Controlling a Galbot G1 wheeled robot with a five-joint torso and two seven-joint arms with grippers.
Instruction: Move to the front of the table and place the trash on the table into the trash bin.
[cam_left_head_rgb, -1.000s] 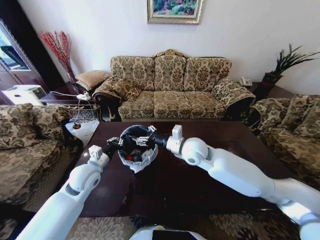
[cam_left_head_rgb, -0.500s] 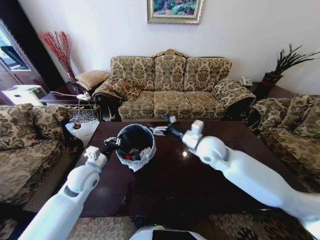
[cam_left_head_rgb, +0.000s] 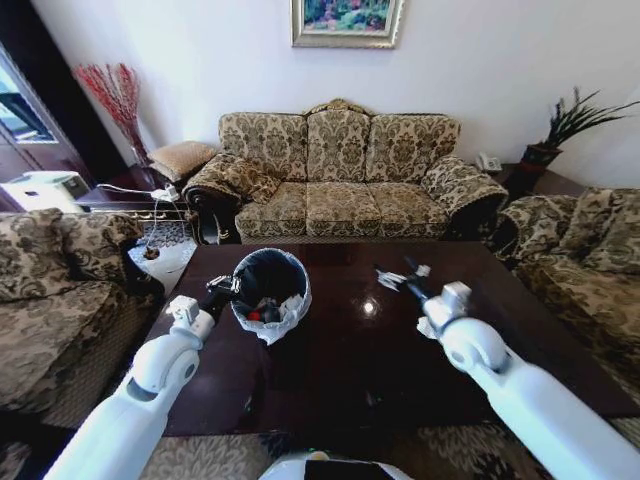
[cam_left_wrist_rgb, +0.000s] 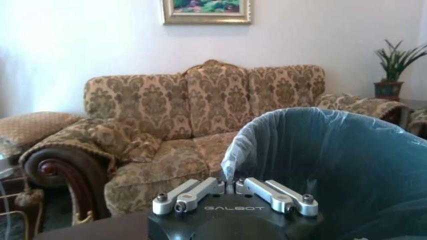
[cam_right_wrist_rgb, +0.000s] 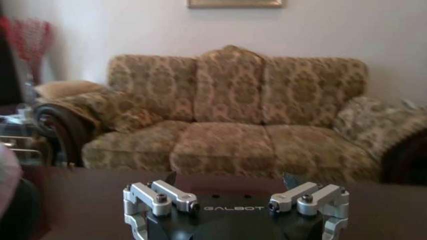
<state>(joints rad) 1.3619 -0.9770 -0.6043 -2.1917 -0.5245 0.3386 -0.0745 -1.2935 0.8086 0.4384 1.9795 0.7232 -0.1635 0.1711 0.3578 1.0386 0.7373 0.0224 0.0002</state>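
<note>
Trash bin on the desk at left, liner rim pinched by the left end effector to steady it; right end effector, fingers spread and empty, hovering right of desk's centre.

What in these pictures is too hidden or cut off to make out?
- Trash bin, head view: its contents, red and white bits, are half hidden by the liner and rim.
- Right gripper, right wrist view: fingertips blurred.
</note>
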